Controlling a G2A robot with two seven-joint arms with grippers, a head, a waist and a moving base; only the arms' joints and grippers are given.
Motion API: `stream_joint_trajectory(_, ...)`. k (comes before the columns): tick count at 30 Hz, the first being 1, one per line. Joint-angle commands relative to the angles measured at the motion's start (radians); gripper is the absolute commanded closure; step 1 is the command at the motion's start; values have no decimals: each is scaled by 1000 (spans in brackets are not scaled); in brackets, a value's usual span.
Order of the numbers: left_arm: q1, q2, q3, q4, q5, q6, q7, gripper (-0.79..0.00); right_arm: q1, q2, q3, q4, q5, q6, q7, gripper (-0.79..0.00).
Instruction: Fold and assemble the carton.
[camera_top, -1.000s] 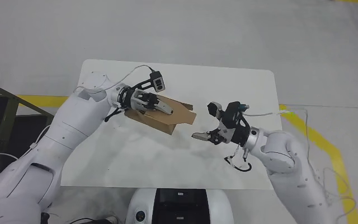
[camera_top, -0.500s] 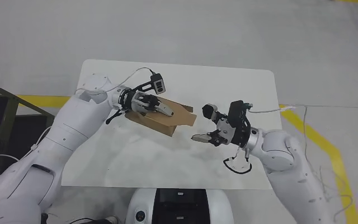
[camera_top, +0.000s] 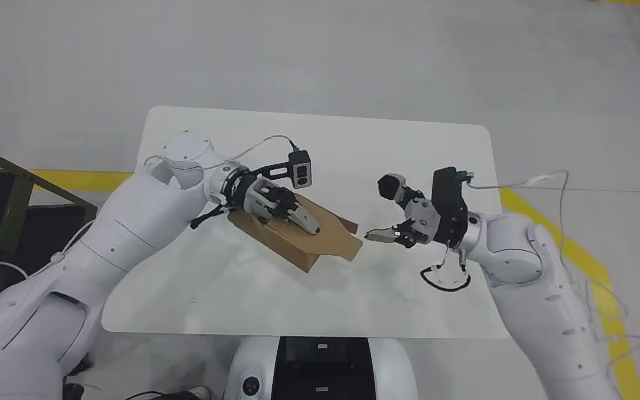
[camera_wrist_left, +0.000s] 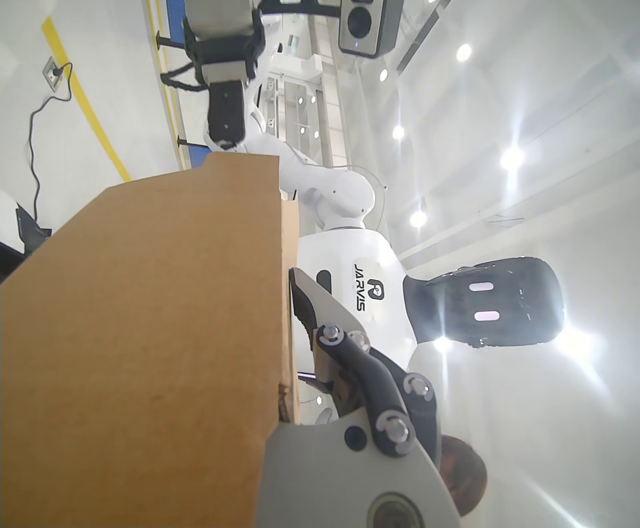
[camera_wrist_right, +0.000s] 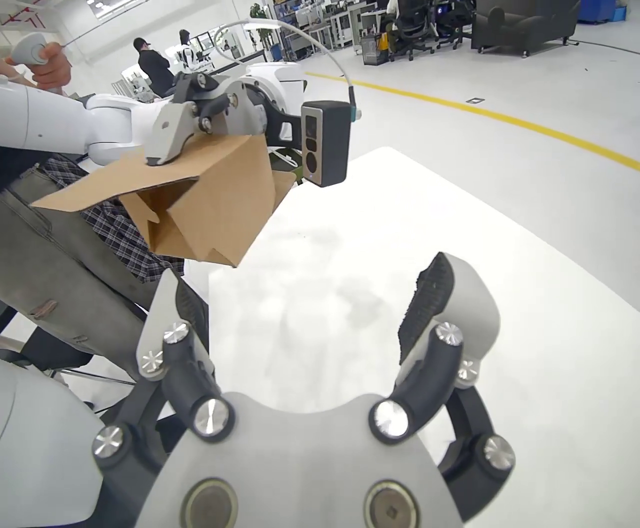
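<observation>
A brown cardboard carton (camera_top: 300, 232) hangs tilted above the white table (camera_top: 420, 150), partly folded, with an open end and loose flaps (camera_wrist_right: 195, 220). My left gripper (camera_top: 296, 213) is shut on its upper panel; one finger (camera_wrist_left: 320, 310) lies against the panel's edge (camera_wrist_left: 150, 320). My right gripper (camera_top: 384, 212) stands open to the right of the carton, a short gap away, with nothing between its fingers (camera_wrist_right: 430, 300). In the right wrist view the left gripper (camera_wrist_right: 165, 135) pinches the carton's top wall.
The table's front edge (camera_top: 300, 330) lies below the carton, and the bare far half of the table lies behind both arms. Yellow floor tape (camera_top: 560, 240) runs beside the table. A person in grey trousers (camera_wrist_right: 60, 260) stands behind the carton in the right wrist view.
My left gripper carried the carton right and toward the front edge, tilting it more. My right gripper moved up and slightly right, staying open.
</observation>
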Motion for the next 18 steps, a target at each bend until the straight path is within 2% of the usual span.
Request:
stream_joint_trajectory(1, -23, 5, 33, 10, -16, -6, 0, 0, 2, 3, 1, 14, 21, -15, -2, -711)
stream_joint_trajectory(3, -45, 8, 63, 12, -36, -11, 0, 0, 4, 6, 2, 26, 44, -26, 1, -699)
stream_joint_trajectory(6, -73, 12, 108, 11, -59, -18, 0, 0, 7, 10, 3, 35, 66, -32, 5, -634)
stream_joint_trajectory(18, -162, 14, 241, 33, -137, -64, 0, 0, -8, 14, -61, -7, 95, -40, 0, -613)
